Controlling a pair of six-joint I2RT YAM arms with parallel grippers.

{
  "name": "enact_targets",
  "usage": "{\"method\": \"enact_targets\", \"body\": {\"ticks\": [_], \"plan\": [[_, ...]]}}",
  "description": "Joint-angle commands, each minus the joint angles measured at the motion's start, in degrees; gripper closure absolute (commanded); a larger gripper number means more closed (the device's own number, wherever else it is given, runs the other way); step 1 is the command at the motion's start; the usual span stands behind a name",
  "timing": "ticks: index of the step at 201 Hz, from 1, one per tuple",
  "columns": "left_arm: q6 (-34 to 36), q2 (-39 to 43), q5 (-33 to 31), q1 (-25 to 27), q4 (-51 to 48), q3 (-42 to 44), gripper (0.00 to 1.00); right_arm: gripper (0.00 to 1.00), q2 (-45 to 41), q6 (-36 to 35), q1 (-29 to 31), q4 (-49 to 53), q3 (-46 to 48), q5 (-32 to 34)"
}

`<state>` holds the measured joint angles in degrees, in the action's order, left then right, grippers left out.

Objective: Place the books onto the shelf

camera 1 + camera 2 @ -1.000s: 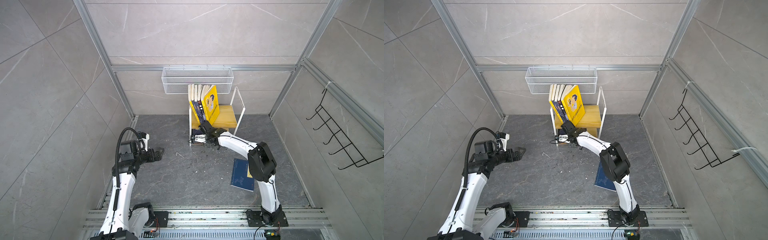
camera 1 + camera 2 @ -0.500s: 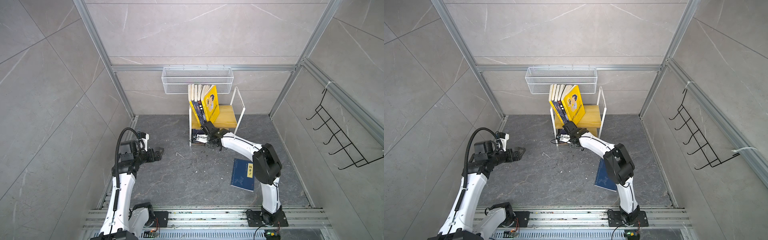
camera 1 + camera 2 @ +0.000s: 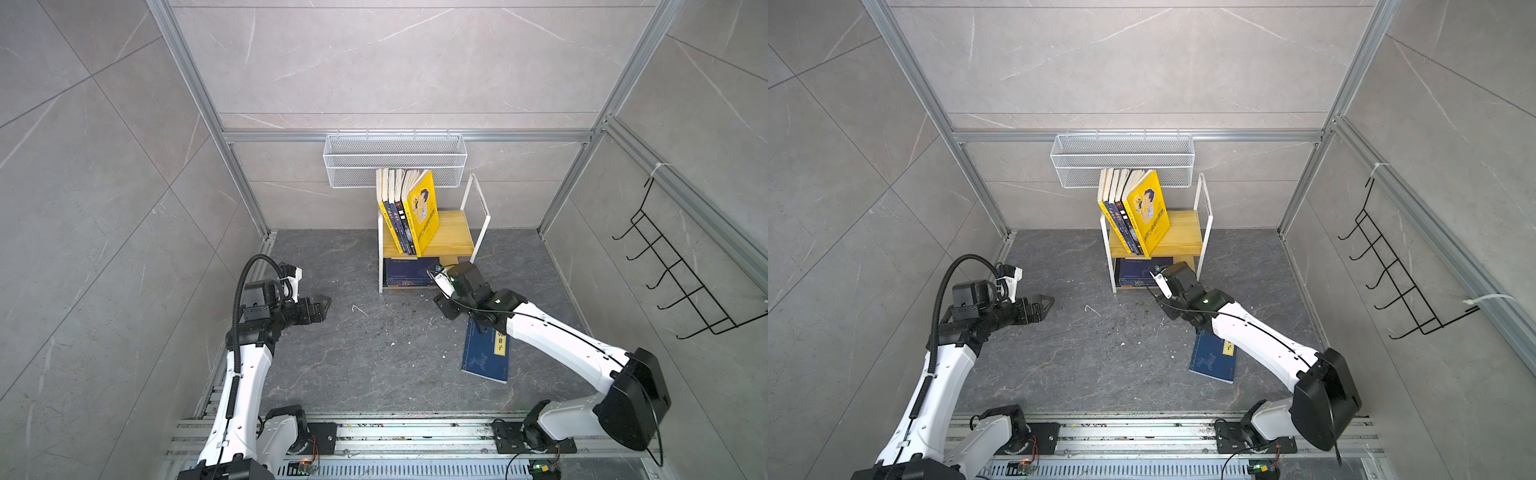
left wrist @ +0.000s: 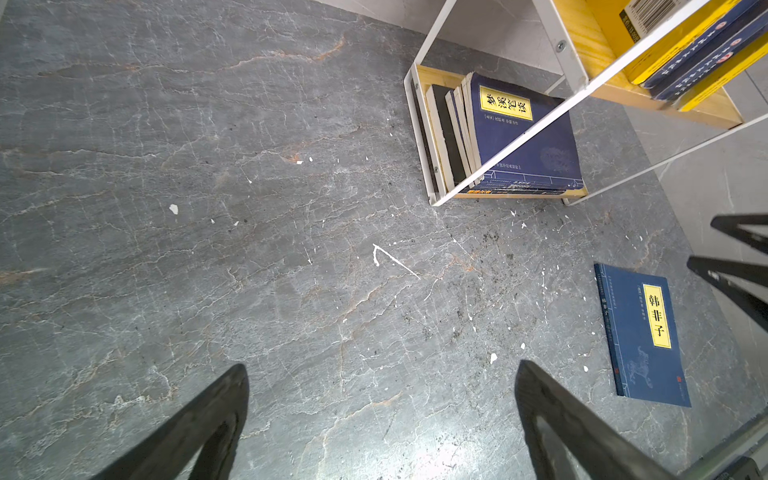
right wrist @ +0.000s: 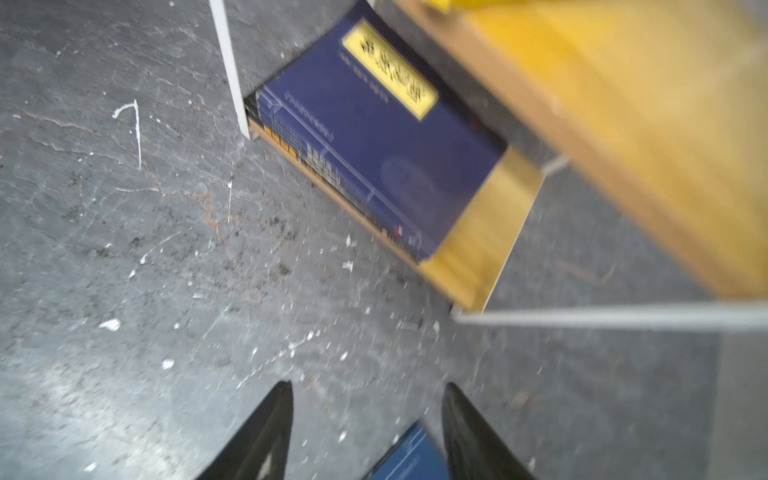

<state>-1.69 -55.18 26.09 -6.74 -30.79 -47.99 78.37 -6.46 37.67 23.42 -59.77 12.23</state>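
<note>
The right tool [image 5: 369, 386] is seen w/ jaws part-open and nothing btw. them, hung low over the worktop [image 4: 249, 208] just in front of the shelf [image 3: 453, 232]. The left tool [image 4: 382, 365] is spread wide, empty, and well apart on the other side. Judged from this, the lower-tier stack [image 4: 536, 166] is dealt w/ and the loose navy book [image 3: 482, 361] is next. It lies flat, cover up, partly under the right forearm in both top views, w/ its corner just beside the right fingers [image 5: 268, 428]. For a good pick the tool should be backed clear of the white frame, then lowered at one long edge of the book, since a thin paperback lying flat gives little to pinch. A finger is prob. best slid under that edge. Free board is seen on the upper tier beside the yellow-cover book [image 3: 424, 208], but the upright row [image 3: 395, 216] leans and could be knocked over. The mesh basket [image 3: 395, 162] hangs close above its tops, so entry from the front is judged safer. The hook rack [image 3: 685, 274] is far off, i.e. no obstacle.
</note>
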Motion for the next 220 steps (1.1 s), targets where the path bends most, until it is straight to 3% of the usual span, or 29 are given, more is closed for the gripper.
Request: {"method": "enact_targets", "body": {"ticks": [1,51,91,166,220], "plan": [[0.37,-0.46,1.48,0.15,0.90,-1.32,0.00,0.35,-4.82,17.24,-0.52,-1.00,5.89,1.58],[0.19,-1.16,1.45,0.50,0.55,-1.68,0.00,0.23,-9.71,35.55,-6.93,3.29,15.82,2.87],[0.26,-1.53,1.21,0.80,0.52,-1.97,0.00,0.25,-10.54,45.28,-18.09,9.37,19.50,-7.13],[0.51,-1.67,1.17,1.02,0.18,-1.95,0.00,0.31,-14.47,43.21,-33.40,9.50,26.87,-14.45],[0.36,-1.60,1.46,0.96,0.47,-1.75,0.00,0.37,-11.38,39.93,-36.07,6.10,28.41,-20.46]]}}
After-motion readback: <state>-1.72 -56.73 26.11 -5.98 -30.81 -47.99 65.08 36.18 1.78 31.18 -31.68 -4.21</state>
